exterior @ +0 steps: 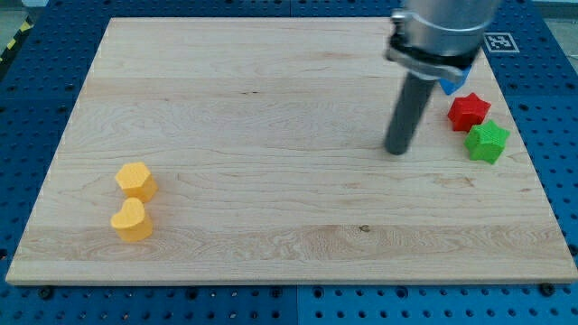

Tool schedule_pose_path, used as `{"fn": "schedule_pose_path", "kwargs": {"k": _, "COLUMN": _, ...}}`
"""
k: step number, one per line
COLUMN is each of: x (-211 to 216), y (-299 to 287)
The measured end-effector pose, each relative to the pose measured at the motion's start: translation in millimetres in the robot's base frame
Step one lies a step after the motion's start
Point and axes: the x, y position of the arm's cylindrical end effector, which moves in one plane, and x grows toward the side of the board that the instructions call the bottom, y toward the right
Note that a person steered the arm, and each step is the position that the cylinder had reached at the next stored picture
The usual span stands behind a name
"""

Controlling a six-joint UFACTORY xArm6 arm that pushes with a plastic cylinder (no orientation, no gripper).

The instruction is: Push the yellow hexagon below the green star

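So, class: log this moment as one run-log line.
my tip: left of green star | yellow hexagon: far left, untouched | push: not started

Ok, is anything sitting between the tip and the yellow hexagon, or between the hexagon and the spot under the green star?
Nothing visible. My tip is far to the view's right of the yellow hexagon, with bare board between. The yellow heart sits just below the hexagon, off both lines. The path toward the green star looks clear.

Yellow hexagon-shaped block [136, 181]: lies flat on the wooden board, far to the view's left of my tip [396, 151] and slightly lower. Green star-shaped block [488, 143]: flat on the board, near my tip on the view's right, level with it.
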Motion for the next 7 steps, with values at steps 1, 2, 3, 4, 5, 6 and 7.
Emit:
{"fn": "schedule_pose_path", "kwargs": {"k": 1, "x": -13.6, "y": -72.7}}
{"fn": "schedule_pose_path", "kwargs": {"k": 2, "x": -26.0, "y": -152.8}}
{"fn": "schedule_pose_path", "kwargs": {"k": 3, "x": -28.1, "y": -243.7}}
{"fn": "schedule_pose_path", "kwargs": {"k": 4, "x": -26.3, "y": -323.3}}
{"fn": "schedule_pose_path", "kwargs": {"k": 5, "x": 0.3, "y": -377.8}}
{"fn": "schedule_pose_path", "kwargs": {"k": 6, "x": 37.4, "y": -396.2}}
{"fn": "schedule_pose_path", "kwargs": {"k": 7, "x": 43.6, "y": -395.4}}
